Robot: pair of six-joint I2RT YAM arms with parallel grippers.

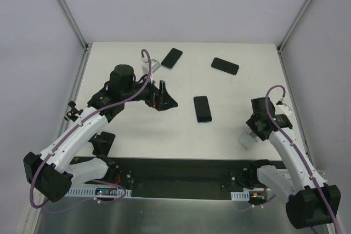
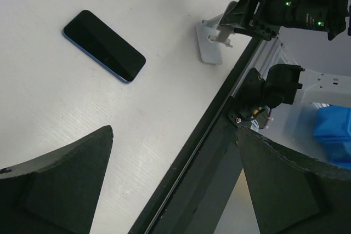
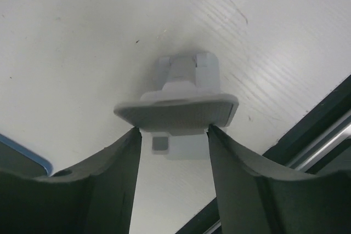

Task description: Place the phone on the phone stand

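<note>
Lying flat, screen up, mid-table [image 1: 164,141], the phone [image 1: 202,108] runs its long axis roughly from near edge to far edge; it has not been picked up. Its phone stand [image 3: 178,108] sits by the near right edge, with the right gripper open at the plate, though any contact is hard to confirm. The left gripper [image 2: 175,190] hangs spread wide and empty, so pickup and placement remain.
</note>
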